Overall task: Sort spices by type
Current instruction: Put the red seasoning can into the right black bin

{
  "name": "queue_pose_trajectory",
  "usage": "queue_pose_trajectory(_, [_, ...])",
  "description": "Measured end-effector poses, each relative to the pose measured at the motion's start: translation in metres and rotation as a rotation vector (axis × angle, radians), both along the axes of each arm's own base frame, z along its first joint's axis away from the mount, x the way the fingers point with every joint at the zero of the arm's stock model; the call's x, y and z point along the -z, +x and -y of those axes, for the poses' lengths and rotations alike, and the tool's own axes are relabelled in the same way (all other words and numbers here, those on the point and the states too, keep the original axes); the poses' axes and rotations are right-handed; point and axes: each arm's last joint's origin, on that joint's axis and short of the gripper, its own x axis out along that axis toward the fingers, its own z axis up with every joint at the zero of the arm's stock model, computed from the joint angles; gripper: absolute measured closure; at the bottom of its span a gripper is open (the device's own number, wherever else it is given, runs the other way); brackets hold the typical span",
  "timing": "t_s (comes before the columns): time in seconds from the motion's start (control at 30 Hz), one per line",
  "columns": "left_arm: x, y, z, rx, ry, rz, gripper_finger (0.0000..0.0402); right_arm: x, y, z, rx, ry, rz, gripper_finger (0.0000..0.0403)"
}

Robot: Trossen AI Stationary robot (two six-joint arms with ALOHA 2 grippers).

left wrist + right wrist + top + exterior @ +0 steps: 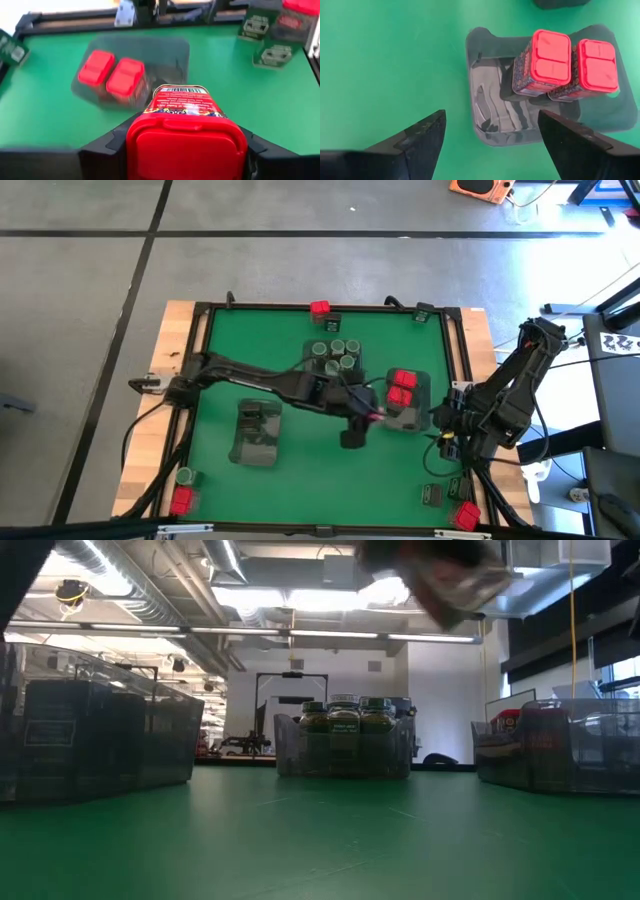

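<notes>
We see the left gripper [185, 150] clamped on a red spice box [186, 131] above the mat. The tray [170, 52] holding two red boxes [114, 75] lies just ahead. The right gripper [490, 137] waits open nearby.

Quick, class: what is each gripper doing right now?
Left gripper: closed on a red spice box.
Right gripper: open, empty, above the tray.
</notes>
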Motion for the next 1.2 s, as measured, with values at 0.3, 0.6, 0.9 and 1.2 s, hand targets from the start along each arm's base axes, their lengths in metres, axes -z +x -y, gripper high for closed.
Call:
queue_pose_trajectory(0.3, [0.017,0.052,-0.017,-0.018,0.010,0.063,0.0197,0.001,-0.002,0.002,-0.004,-0.018,-0.038,0.0086])
queue_pose_trajectory(0.6, [0.049,0.076,-0.021,0.036,0.021,0.111,0.0200,0.000,-0.001,0.002,0.001,-0.025,-0.016,0.0086])
queue_pose_trajectory(0.9, [0.099,0.088,-0.025,0.072,0.048,0.025,0.0191,0.001,-0.001,0.001,0.004,-0.014,-0.010,0.0086])
queue_pose_trajectory(1.2, [0.107,0.084,-0.034,0.046,0.048,-0.062,0.0197,0.000,0.000,0.000,0.006,0.004,0.002,0.0086])
